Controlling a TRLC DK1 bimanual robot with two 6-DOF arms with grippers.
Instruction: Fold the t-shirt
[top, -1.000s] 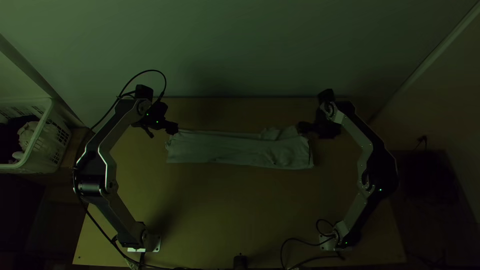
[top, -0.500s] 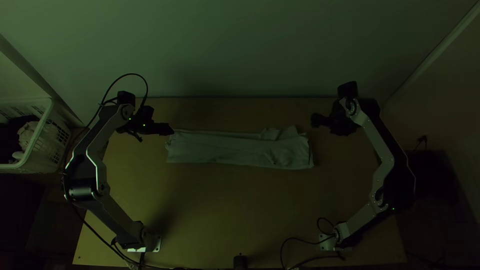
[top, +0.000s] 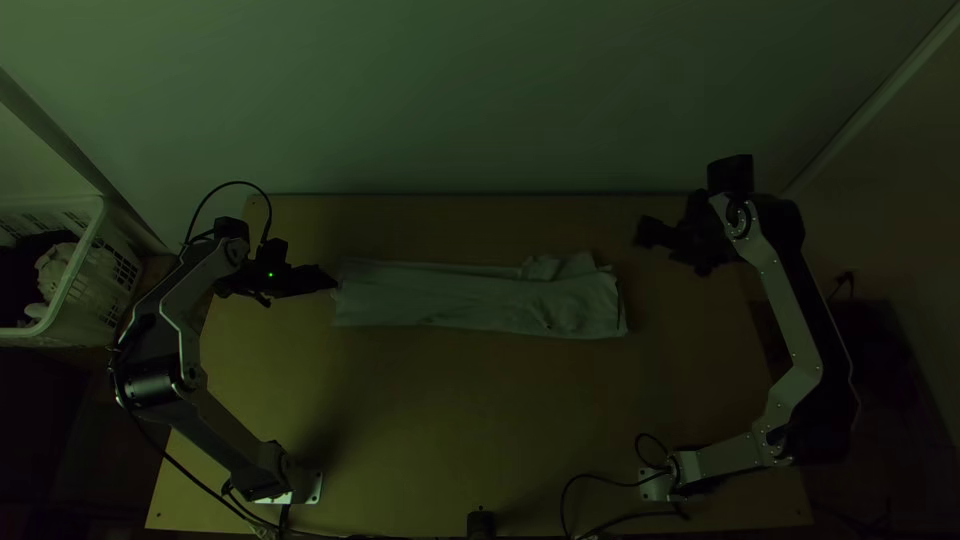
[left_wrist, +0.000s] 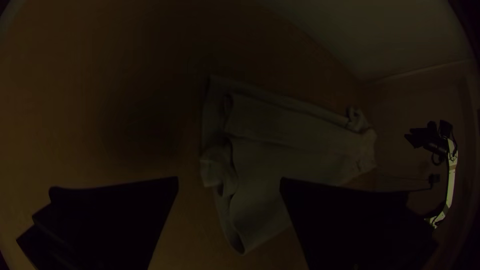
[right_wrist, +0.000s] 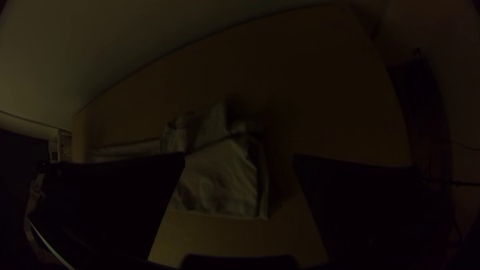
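My left gripper (top: 330, 279) is at the left end of the pale t-shirt (top: 440, 295), which lies as a long narrow folded strip across the table. In the left wrist view my left gripper (left_wrist: 229, 185) stands open, with layered edges of the shirt (left_wrist: 280, 135) beyond its fingers. My right gripper (top: 640, 232) is beyond the strip's right end, apart from the cloth. Seen from its own wrist, the right gripper (right_wrist: 240, 162) is open too, and a rumpled corner of the shirt (right_wrist: 220, 175) lies below it.
A white basket (top: 95, 270) holding cloth stands left of the table. The wooden table (top: 450, 420) has bare wood in front of the shirt, and a pale wall (top: 480, 90) rises behind its far edge. Cables run near both arm bases.
Both grippers have moved outward from the strip, the left one leftward and slightly down the picture, the right one rightward and slightly up. The shirt lies as before.
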